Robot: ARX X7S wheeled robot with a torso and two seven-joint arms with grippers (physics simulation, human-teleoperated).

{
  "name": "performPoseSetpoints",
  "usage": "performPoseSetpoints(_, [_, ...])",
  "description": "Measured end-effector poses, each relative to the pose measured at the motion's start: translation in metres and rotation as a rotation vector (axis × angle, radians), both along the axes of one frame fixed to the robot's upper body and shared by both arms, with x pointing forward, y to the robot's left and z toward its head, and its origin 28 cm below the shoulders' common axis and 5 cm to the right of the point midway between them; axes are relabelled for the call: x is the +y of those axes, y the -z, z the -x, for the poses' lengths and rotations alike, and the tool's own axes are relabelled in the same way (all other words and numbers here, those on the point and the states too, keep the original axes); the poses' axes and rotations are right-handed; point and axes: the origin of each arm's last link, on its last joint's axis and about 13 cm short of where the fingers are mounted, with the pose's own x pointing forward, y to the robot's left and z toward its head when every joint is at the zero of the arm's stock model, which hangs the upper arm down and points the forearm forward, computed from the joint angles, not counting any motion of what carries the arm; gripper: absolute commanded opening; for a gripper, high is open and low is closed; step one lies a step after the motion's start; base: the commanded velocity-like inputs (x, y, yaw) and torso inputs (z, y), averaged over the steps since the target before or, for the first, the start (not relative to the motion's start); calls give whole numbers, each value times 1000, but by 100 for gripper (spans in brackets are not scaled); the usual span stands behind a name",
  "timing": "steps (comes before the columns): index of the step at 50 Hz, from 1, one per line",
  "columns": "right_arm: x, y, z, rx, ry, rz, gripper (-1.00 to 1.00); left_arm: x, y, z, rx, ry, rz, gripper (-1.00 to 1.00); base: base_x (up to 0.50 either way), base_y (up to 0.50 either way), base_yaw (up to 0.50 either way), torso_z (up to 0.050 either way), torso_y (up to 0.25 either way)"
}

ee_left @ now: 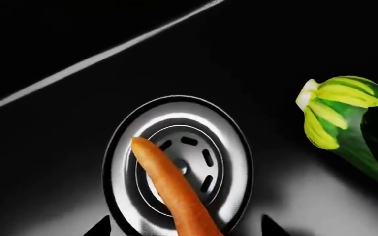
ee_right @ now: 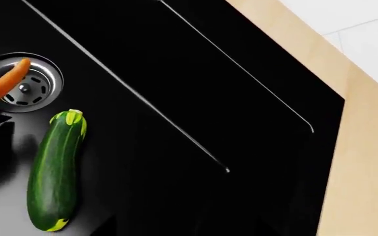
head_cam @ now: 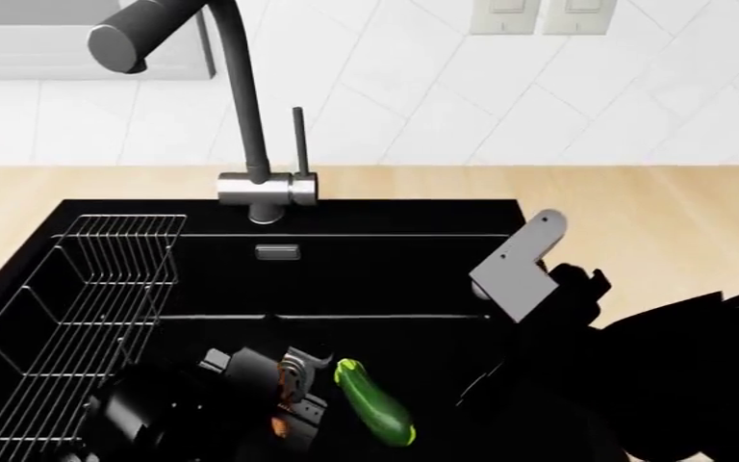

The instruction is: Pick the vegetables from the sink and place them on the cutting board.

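Reaching down into the sink (head_cam: 36, 279), the left gripper (head_cam: 295, 397) sits low over the drain (ee_left: 175, 164), and the carrot (ee_left: 173, 189) runs out from between its fingers in the left wrist view, with the pointed tip lying across the steel strainer. Only the two dark fingertip corners show at the edge of that view, either side of the carrot, so I cannot tell whether the jaws have closed on it or merely straddle it. In the head view a sliver of orange shows just under the gripper, on the basin floor or very near it.

The zucchini (head_cam: 375, 402) lies flat on the sink bottom just beside the carrot, apart from it, its yellowish stem end toward the drain. The right gripper (head_cam: 514, 279) hangs higher, over the right part of the basin; its jaw state cannot be read from these views. The faucet (head_cam: 235, 106) stands at the back, and a wire dish rack (head_cam: 74, 308) fills the left side. The cutting board is not in any view.

The step in hand looks like securing the carrot. To do it well, centre the thin body between the pads, close firmly since it is slim and could roll, then lift straight up, clear of the sink wall, before swinging away, minding the zucchini alongside.
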Motion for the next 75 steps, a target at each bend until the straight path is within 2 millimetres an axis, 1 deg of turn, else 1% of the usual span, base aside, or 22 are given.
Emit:
performPoseSetpoints(1, [0, 1, 0, 2, 0, 0, 100, 0, 1, -1, -3, 2, 2, -100, 0, 0, 0, 0, 0])
performPoseSetpoints(6, [0, 3, -2, 9, -2, 1, 100, -4, 4, -3, 4, 34, 36, -100, 0, 0, 0, 0, 0])
performPoseSetpoints(17, [1, 3, -2, 10, -5, 3, 100, -1, 9, -9, -39, 42, -25, -100, 4, -1, -2, 0, 0])
performPoseSetpoints(21, [1, 0, -1, 3, -6, 3, 100, -1, 6, -10, -67, 29, -27, -100, 0, -5, -6, 0, 0])
performPoseSetpoints(25, [1, -4, 0, -7, -8, 4, 100, -4, -1, -9, -111, 21, -5, -100, 0, -6, -3, 0, 0])
performPoseSetpoints(31, [0, -11, 3, -27, -9, 4, 100, -10, -24, -6, -194, -11, 72, -100, 0, -4, 0, 0, 0])
performPoseSetpoints(41, [2, -18, 4, -55, 12, -15, 100, -5, -83, 3, -392, -55, 154, -100, 0, 0, 0, 0, 0])
performPoseSetpoints(47, [7, -15, 1, -56, 33, -36, 100, 2, -118, 13, -547, -69, 172, -100, 0, 0, 0, 0, 0])
performPoseSetpoints(52, [17, -10, -5, -23, 34, -58, 100, 6, -138, 22, -658, -62, 187, -100, 0, 0, 0, 0, 0])
performPoseSetpoints(56, [25, -4, -13, 17, 27, -75, 100, 6, -146, 29, -717, -46, 199, -100, 0, 0, 0, 0, 0])
performPoseSetpoints(61, [35, 4, -23, 65, 15, -94, 100, 5, -151, 36, -771, -25, 213, -100, 0, 0, 0, 0, 0])
performPoseSetpoints(75, [63, 32, -48, 237, -52, -143, 100, 2, -152, 46, -815, 12, 264, -100, 0, 0, 0, 0, 0])
